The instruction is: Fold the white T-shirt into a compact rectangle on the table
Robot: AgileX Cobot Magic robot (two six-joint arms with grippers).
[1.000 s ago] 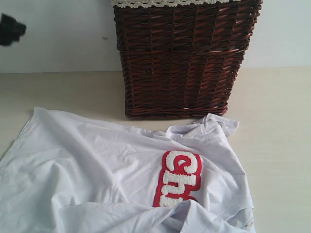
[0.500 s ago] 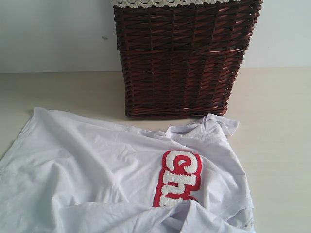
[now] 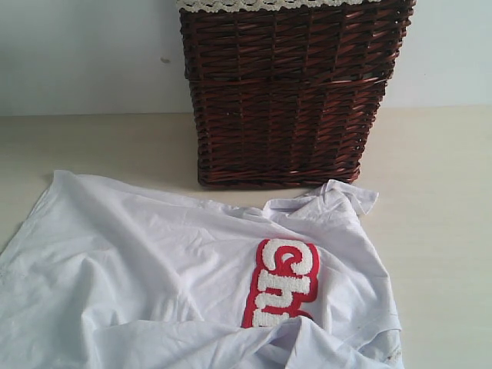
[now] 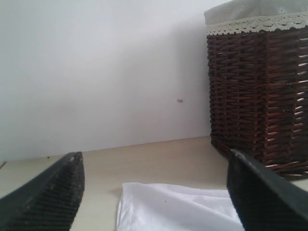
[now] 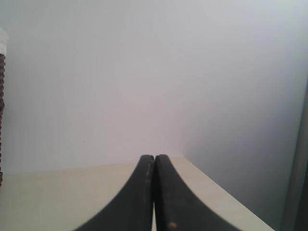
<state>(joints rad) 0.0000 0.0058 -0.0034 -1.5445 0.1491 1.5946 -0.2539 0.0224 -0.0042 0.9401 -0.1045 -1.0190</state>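
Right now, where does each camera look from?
Exterior: off the arms, facing white T-shirt, basket, wall; no robot shows.
Left wrist: on the left arm, looking between the open left pincer at shirt and basket.
Right wrist: on the right arm, past the shut right pincer at table and wall.
Shared: the first two both see shirt and basket.

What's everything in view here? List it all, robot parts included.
T-shirt: one, white, rumpled on the table before the basket.
Patch: one, red with white letters, on the T-shirt.
Basket: one, dark brown, behind the T-shirt.
Lace trim: one, cream, basket's top edge.
Table: one, pale beige, under everything.
Wall: one, pale grey, behind the table.
Left gripper: one, black, open, above the table.
Right gripper: one, black, shut, above the table.
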